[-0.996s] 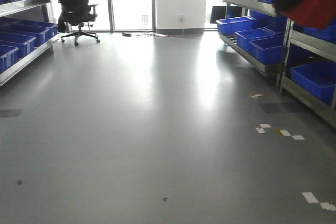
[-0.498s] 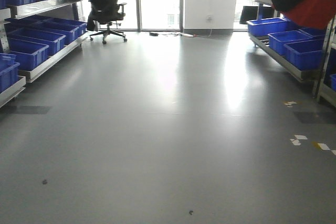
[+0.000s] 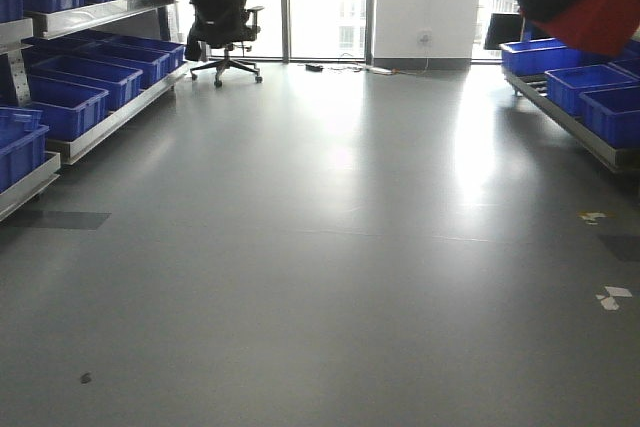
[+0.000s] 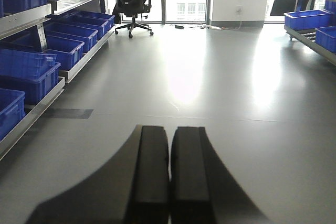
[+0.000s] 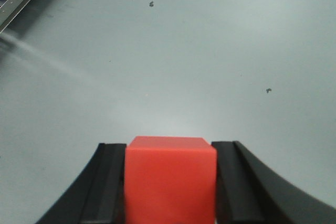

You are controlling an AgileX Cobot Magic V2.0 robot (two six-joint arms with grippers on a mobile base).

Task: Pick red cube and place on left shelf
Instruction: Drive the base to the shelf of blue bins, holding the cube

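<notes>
red cube [image 5: 170, 179]: gripped between the right jaws, with a black pad flat against each side face. its top and front faces show in the right wrist view. in the front view it is at the top right corner, just under a black part of the arm and high above the floor [image 3: 330, 247].
right jaws: holding the red cube, no wider apart than the block, and tilted down toward bare floor.
left jaws: drawn together with only a thin slit between the two black pads and nothing in them. they point level along the aisle toward the windows [image 3: 325, 2].
left shelf [image 3: 100, 15]: a metal rack along the left edge of the floor, with an upper and a lower level in view. it is well apart from the red cube, on the opposite side of the front view.
blue bins [image 3: 65, 107]: standing in rows on both levels of the left shelf.
right shelf [image 3: 575, 122]: a rack along the right edge of the floor, also carrying blue bins.
office chair [image 3: 222, 7]: black, at the far end of the floor by the windows, just beside the far end of the left shelf.
floor details: grey and glossy, with window glare down the middle. white scraps [image 3: 612, 297] lie near the right edge, a dark speck [image 3: 85, 378] near the bottom left, and a dark patch [image 3: 65, 219] at the foot of the left shelf.
</notes>
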